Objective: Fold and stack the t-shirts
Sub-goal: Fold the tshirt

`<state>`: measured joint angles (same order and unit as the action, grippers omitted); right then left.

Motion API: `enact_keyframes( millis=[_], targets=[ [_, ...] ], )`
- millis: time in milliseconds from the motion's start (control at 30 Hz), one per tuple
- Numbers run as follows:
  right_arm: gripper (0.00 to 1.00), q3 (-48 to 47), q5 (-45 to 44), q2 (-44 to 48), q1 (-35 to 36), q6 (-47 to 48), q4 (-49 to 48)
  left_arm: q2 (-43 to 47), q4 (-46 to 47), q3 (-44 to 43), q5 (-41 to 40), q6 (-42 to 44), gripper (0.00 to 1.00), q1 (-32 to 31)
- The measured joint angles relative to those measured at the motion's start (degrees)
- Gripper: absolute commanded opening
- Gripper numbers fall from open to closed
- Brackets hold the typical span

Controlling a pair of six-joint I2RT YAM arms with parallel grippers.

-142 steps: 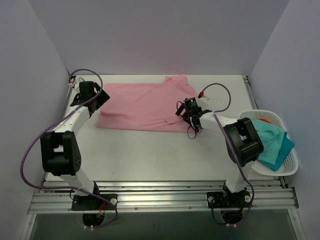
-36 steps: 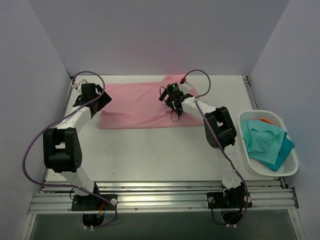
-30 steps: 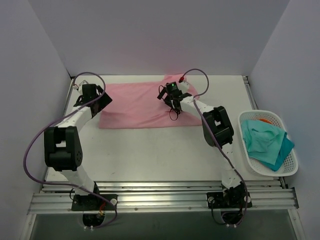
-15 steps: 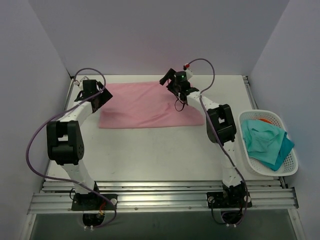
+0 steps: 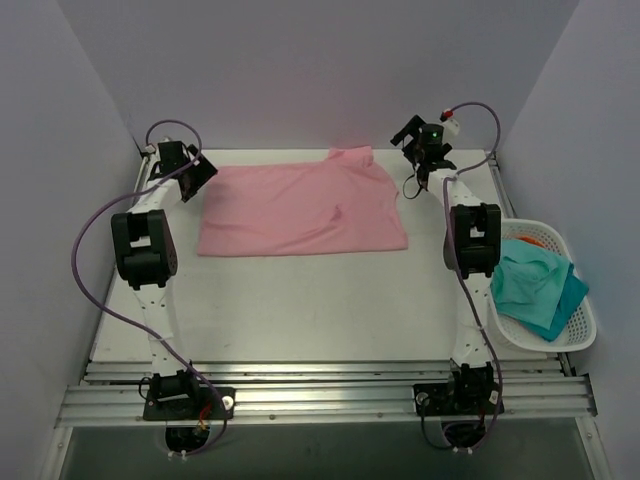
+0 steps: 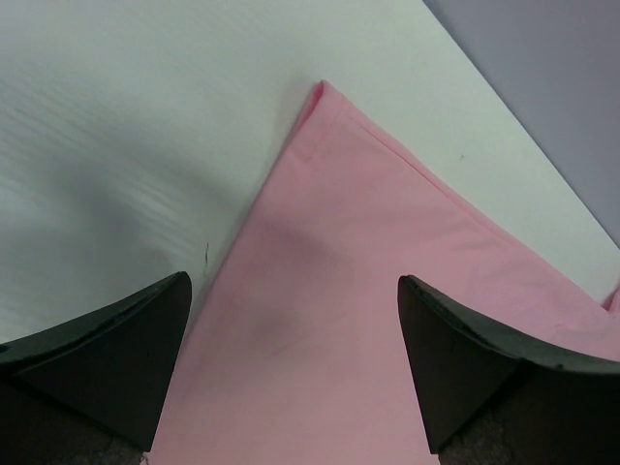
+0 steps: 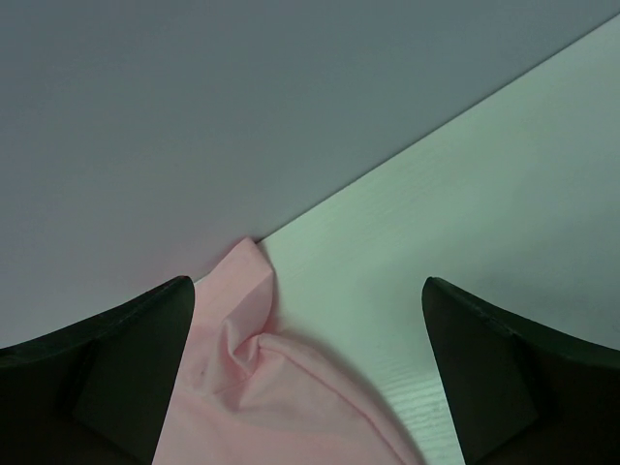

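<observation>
Pink t-shirt (image 5: 300,208): flat along the far edge of the table (image 5: 300,310), between the far-left and far-right corners, with one sleeve rumpled at the far edge. Judged partly folded at most, not yet a small rectangle.

Left gripper (image 5: 192,168): above the shirt's far-left corner, jaws wide apart, nothing held.

Right gripper (image 5: 412,136): near the far-right corner, beside the sleeve, jaws wide apart, empty.

Teal garments (image 5: 535,285): heaped unfolded in the white basket (image 5: 585,325) at the right edge.

Left to do: finish folding, fold the rest, stack.
</observation>
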<state>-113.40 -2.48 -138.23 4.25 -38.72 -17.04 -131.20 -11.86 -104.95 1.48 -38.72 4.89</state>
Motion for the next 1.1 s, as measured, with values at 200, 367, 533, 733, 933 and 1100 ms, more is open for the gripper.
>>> enact_keyframes(
  millis=[200, 367, 533, 733, 933, 1100],
  targets=[
    [1.0, -6.23, 1.51, -9.64, -0.39, 0.17, -1.84, -8.66, -0.48, -9.11, 1.86, -0.13, 0.96, 0.63],
    [0.99, -15.96, 4.37, -18.45, 0.31, -0.81, -5.03, -12.72, -0.87, -15.76, 2.49, -0.37, 0.96, 0.61],
    [1.0, -22.16, 6.84, -23.76, 1.29, -3.39, -8.9, -15.69, -1.05, -19.85, 2.75, -1.01, 0.96, 0.59],
    [1.0, -26.86, 7.69, -27.82, 3.74, -5.99, -13.14, -15.98, -0.79, -20.17, 3.19, -1.38, 0.96, 0.59],
    [1.0, -27.98, 7.82, -28.59, 7.3, -7.21, -14.43, -15.93, -0.31, -19.71, 3.5, -1.53, 0.96, 0.57],
    [0.75, -29.42, 7.61, -29.44, 9.57, -7.32, -15.1, -15.12, 2.14, -17.46, 3.58, -1.53, 0.96, 0.52]
  ],
)
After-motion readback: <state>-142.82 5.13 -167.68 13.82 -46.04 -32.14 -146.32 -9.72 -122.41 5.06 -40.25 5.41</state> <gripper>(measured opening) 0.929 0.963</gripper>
